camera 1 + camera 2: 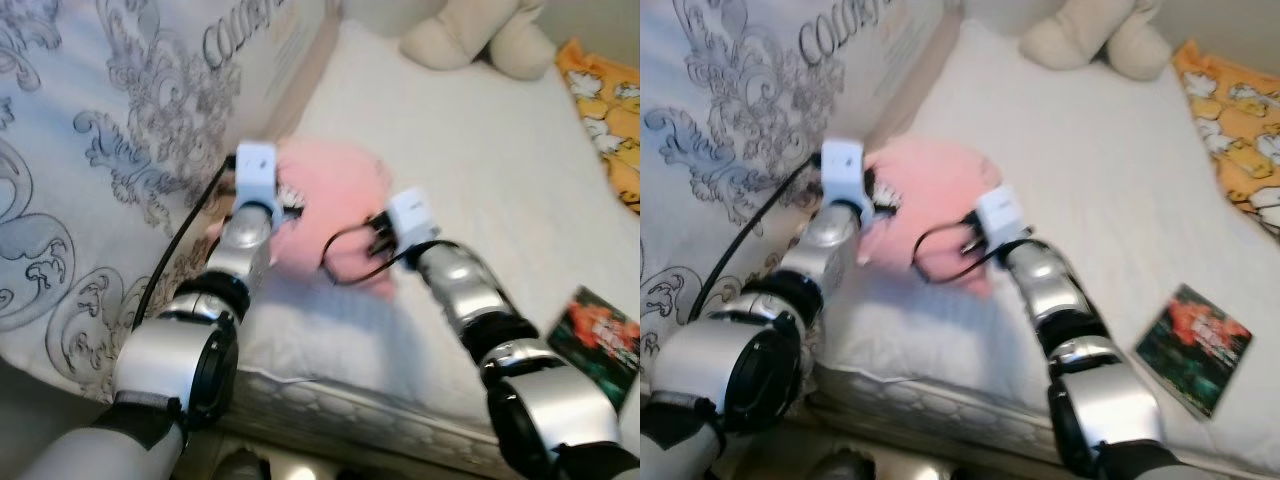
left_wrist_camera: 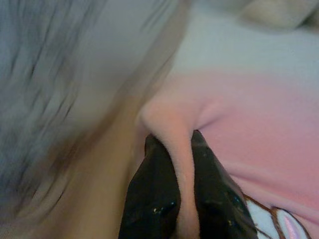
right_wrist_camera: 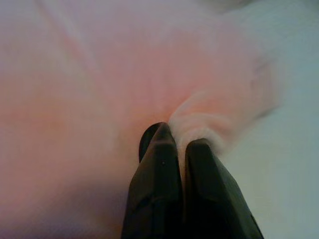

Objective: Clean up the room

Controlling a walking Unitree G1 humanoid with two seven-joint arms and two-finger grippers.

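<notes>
A fluffy pink pillow [image 1: 330, 205] lies on the white bed [image 1: 480, 170], close to its left side. My left gripper [image 2: 179, 144] is shut on a fold of the pink fabric [image 2: 259, 124] at its left edge. At the pillow's right edge, my right gripper [image 3: 179, 137] is shut on another pinch of the same cloth [image 3: 99, 74]. In the eye views both wrists [image 1: 255, 175] [image 1: 410, 220] hide the fingers against the pillow [image 1: 935, 195].
A patterned grey-white duvet [image 1: 90, 150] hangs at the left. A cream plush toy [image 1: 480, 35] sits at the bed's far end, beside an orange printed cloth [image 1: 605, 110]. A dark book [image 1: 595, 340] lies near the bed's front right edge.
</notes>
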